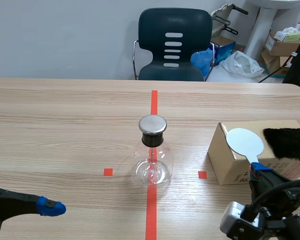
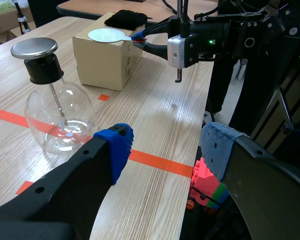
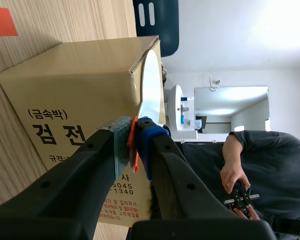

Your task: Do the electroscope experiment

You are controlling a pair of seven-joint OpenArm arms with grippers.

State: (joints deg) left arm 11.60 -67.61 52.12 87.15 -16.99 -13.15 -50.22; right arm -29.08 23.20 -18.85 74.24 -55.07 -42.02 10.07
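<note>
Two claws: right claw [image 3: 135, 135] clenched on the paddle [image 1: 245, 141], whose length runs straight ahead over the box [image 1: 230, 165]; flask [image 1: 152, 165] sits to its left; left claw [image 2: 165, 150] released.

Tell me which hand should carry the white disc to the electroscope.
Right. The right hand is shut on the white disc, which lies on the box; the left hand sits open and empty beside the electroscope.

A robotics lab workroom: a long wooden table [image 1: 65, 115] marked with orange-red tape [image 1: 151, 200], a dark chair [image 1: 174, 45] on its far side against a bare grey wall [image 1: 65, 35], cardboard boxes [image 1: 282, 47] and plastic bags [image 1: 242, 64] heaped far right, a person's hand [image 3: 235, 172] holding a controller [image 3: 241, 197].
</note>
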